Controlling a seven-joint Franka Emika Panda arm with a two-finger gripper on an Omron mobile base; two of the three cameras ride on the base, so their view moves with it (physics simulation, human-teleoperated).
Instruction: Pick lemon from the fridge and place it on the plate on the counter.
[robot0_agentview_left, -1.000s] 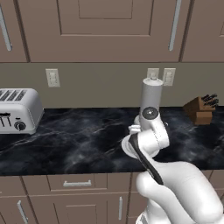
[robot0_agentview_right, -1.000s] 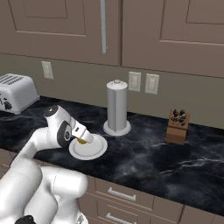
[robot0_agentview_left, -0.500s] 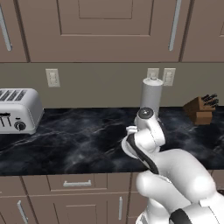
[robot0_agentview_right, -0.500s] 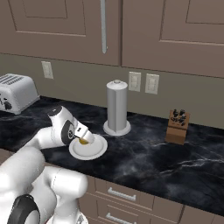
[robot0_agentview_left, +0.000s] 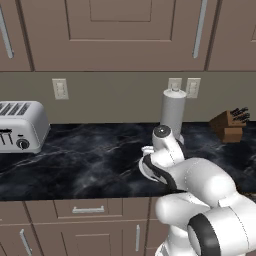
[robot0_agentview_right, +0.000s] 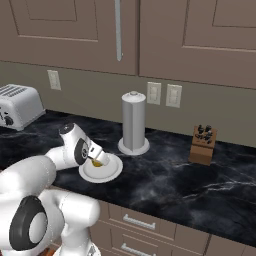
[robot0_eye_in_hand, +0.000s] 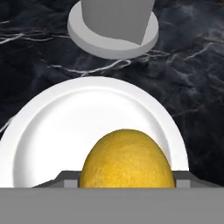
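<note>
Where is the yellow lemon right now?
The lemon sits between the gripper fingers just over the white plate on the black counter, near the tall grey cylinder.

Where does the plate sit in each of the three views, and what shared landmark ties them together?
Left base view: plate, a white sliver at centre, mostly hidden behind the arm.
Right base view: lower left of centre, under the tool.
Hand view: centre, below the lemon.
Shared landmark: the grey-white cylinder just behind the plate.
</note>
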